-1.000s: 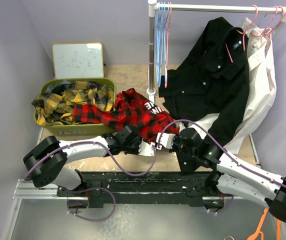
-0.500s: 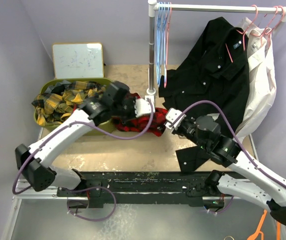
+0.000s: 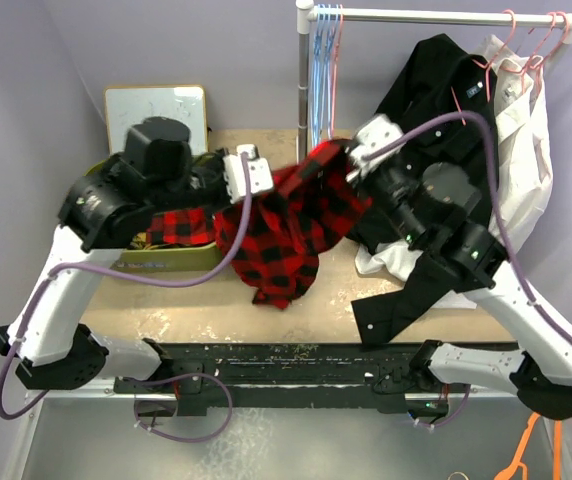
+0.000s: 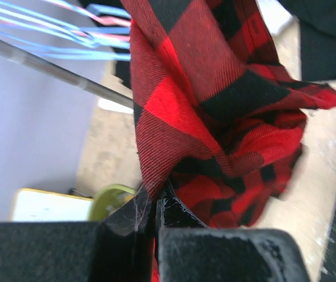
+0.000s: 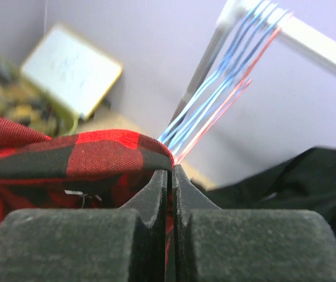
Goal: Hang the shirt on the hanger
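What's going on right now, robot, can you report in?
Left gripper and right gripper shut on the shirt, lifted and spread between them. Hanger untouched on the rail, beside blue hangers. Black shirt hangs close beside.

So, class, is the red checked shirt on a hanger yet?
Not yet: the shirt hangs bunched between the left claw and right claw.

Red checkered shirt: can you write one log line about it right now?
shirt: held up, drooping in middle | left fingers: shut on shirt | right fingers: shut on shirt | hanger: on rail, untouched
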